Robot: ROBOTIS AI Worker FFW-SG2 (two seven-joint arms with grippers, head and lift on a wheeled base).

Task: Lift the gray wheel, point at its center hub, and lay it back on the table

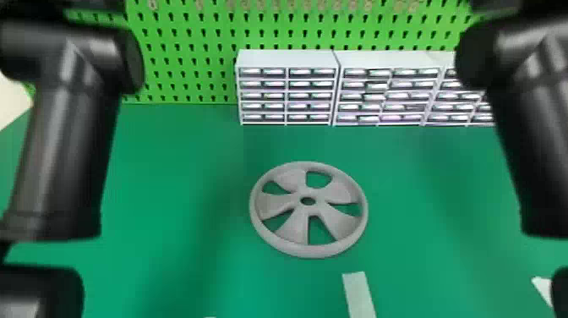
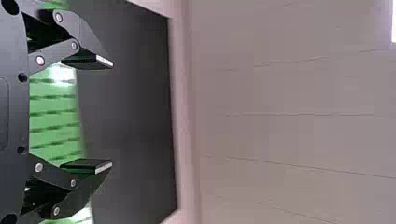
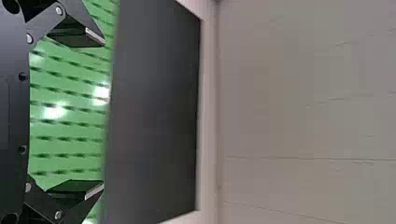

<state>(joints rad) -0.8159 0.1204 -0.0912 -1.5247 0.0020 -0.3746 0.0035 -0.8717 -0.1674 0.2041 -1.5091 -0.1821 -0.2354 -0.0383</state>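
Note:
The gray wheel (image 1: 291,232) lies flat on the green table (image 1: 169,177), near the middle of the head view, its center hub (image 1: 307,193) facing up. Nothing touches the wheel. My left arm (image 1: 63,160) and right arm (image 1: 522,169) stand raised on either side of it. In the left wrist view my left gripper (image 2: 111,114) is open, with nothing between its two fingers. The fingers of my right gripper (image 3: 103,115) are likewise spread apart and hold nothing in the right wrist view.
White drawer cabinets (image 1: 287,59) stand along the table's back edge, before a green pegboard (image 1: 190,50). A pale strip (image 1: 359,291) lies on the table nearer than the wheel. Both wrist views face a dark panel (image 2: 130,116) and a pale wall (image 3: 299,116).

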